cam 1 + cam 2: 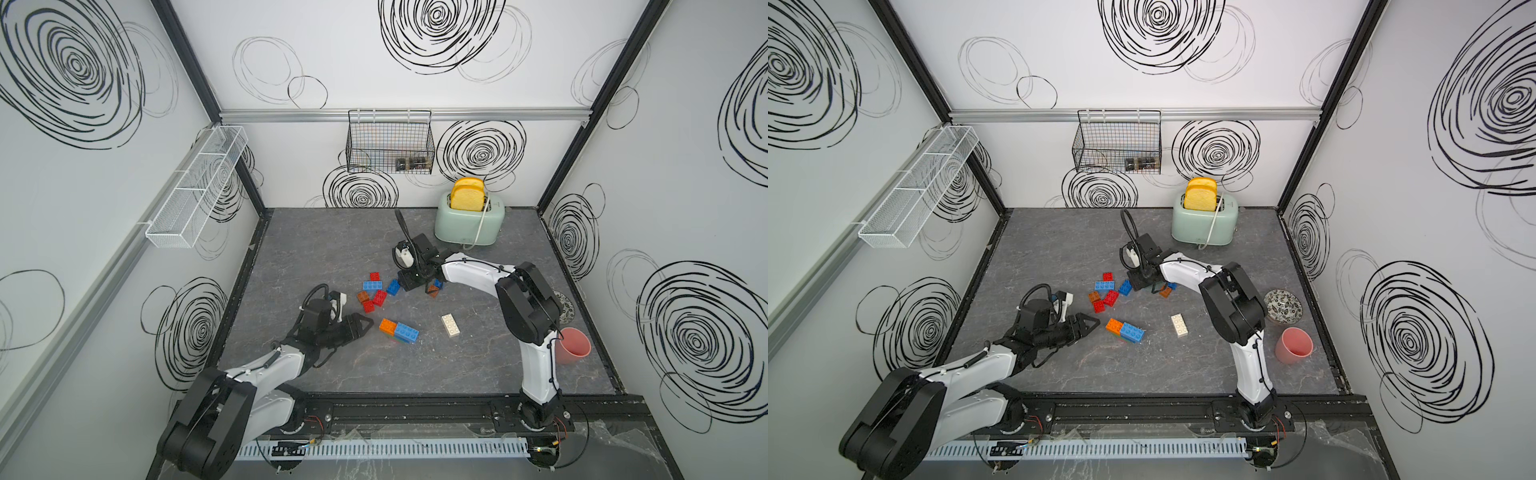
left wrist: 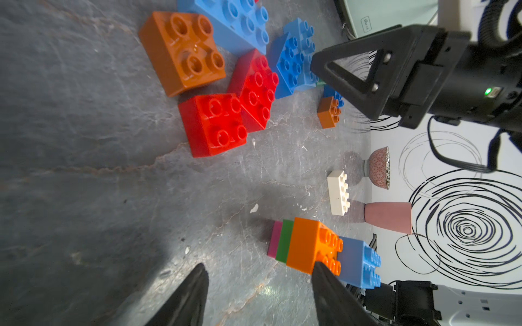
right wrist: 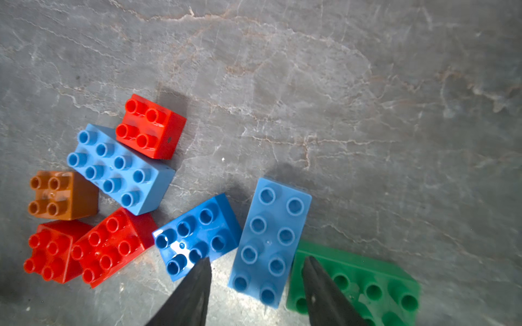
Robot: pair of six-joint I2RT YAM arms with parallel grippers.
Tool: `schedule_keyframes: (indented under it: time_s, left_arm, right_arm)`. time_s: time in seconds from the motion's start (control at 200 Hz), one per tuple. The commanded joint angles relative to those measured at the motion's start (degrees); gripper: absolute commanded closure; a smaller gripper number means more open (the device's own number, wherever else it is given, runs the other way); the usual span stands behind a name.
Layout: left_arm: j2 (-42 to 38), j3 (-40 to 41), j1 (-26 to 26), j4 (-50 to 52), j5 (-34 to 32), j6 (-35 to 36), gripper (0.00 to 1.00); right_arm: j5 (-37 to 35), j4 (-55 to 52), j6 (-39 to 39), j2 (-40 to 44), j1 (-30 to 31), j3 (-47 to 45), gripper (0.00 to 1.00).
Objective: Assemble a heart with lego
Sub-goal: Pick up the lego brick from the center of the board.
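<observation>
On the grey counter, near its middle, we found the heart barely begun. The only joined piece was a small assembly: an orange brick and a blue brick side by side on a green layer and a magenta layer. We judged that it did not yet read as any part of a heart outline. Everything else lay loose. A white brick sat alone near the assembly, and farther back lay a cluster of red bricks, a brown brick and a dark blue brick, some touching but none pressed together. The right end effector hung low over a pale blue brick with its jaws partly open and one fingertip on either side of the brick's near end. We saw a gap on at least one side, so we took it to have hold of nothing. A green brick lay just beside that pale one. The left end effector was open and empty, with bare counter between its jaws and one fingertip close to the orange brick. By our reckoning nearly the whole job was left: each loose brick had to be lifted, carried to the assembly and pressed on until the shape came out.
</observation>
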State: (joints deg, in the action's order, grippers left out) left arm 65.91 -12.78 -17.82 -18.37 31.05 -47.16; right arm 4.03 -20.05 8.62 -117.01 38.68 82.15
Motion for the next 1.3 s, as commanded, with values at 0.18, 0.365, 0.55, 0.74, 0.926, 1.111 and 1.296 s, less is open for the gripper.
schedule_keyframes:
  time_s: [0.18,0.365,0.55,0.74,0.926,1.111,1.296]
  left_arm:
    - [-0.22,-0.52,0.61,-2.32,0.59,0.31,0.37]
    - [-0.17,-0.52,0.65,-2.45,0.60,0.33,0.37]
    - [0.34,-0.65,0.61,-2.76,0.59,0.31,0.37]
    - [0.37,-0.45,0.63,-2.75,0.40,0.31,0.37]
    - [0.10,-0.32,0.68,-2.54,0.24,0.31,0.37]
    - [0.13,-0.32,0.77,-2.55,0.15,0.31,0.37]
    - [0.36,-0.41,0.97,-2.48,0.24,0.31,0.37]
  right_arm:
    - [-1.74,-4.23,-0.10,-0.84,0.90,-1.53,0.51]
    - [-1.36,-3.86,0.34,2.29,-0.74,-5.46,0.51]
    - [-2.17,-4.77,0.19,5.42,-1.58,-7.62,0.50]
    - [-1.97,-5.81,-0.94,6.88,-0.59,-5.38,0.50]
    - [-1.76,-6.76,-1.82,5.90,1.00,-1.97,0.56]
    - [-1.23,-6.37,-1.98,4.09,1.40,-0.98,0.58]
    - [-1.62,-6.96,-2.43,1.38,1.35,0.37,0.53]
